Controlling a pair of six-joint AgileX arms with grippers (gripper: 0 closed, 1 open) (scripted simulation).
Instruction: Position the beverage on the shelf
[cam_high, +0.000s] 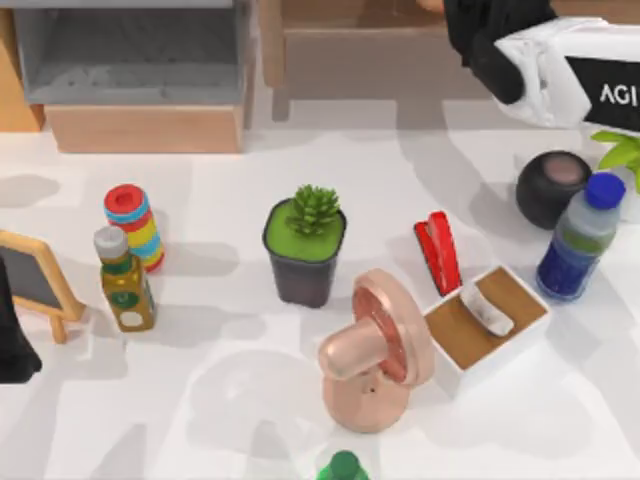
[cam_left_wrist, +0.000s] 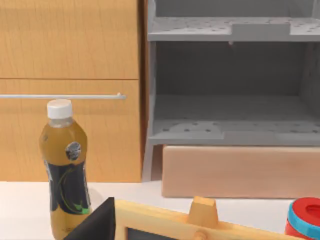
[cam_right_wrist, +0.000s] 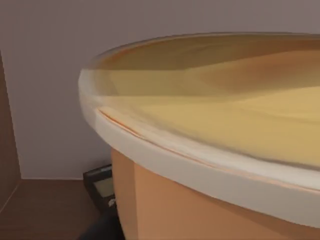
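Grey shelf: the shelf (cam_high: 130, 45) sits at the far left on a wooden base, and the left wrist view looks straight into its two tiers (cam_left_wrist: 232, 125).
Amber drink: the amber bottle (cam_high: 124, 280) stands upright on the table at the left, just near of the striped can (cam_high: 134, 226) and right of the chalkboard sign (cam_high: 35, 280). It's on the table, not on the shelf.
Second look: in the left wrist view a white-capped bottle (cam_left_wrist: 66, 172) of amber drink stands before a wooden cabinet (cam_left_wrist: 70, 90), left of the shelf. I can't tell whether it's the same bottle.
Blue drink: the blue bottle (cam_high: 580, 240) stands at the far right, beside a dark round bowl (cam_high: 552, 186).
Black pot: the pot (cam_high: 300, 275), centre table, holds a green bed and a succulent (cam_high: 314, 208).
White box: the box (cam_high: 482, 372), right of centre, holds a brown fill with a white lump (cam_high: 487, 308) lying on it. A red stapler (cam_high: 438, 250) lies just to its far-left.
Copper piece: the copper-pink object (cam_high: 372, 352) touches the box's left side.
Right gripper: the right gripper (cam_high: 490, 45) hangs at the far right, and its grip state can't be told. Its wrist view sits tight against a round wooden top (cam_right_wrist: 225, 115).
Left gripper: the left gripper (cam_high: 12, 345) is parked at the left edge, grip state can't be told.
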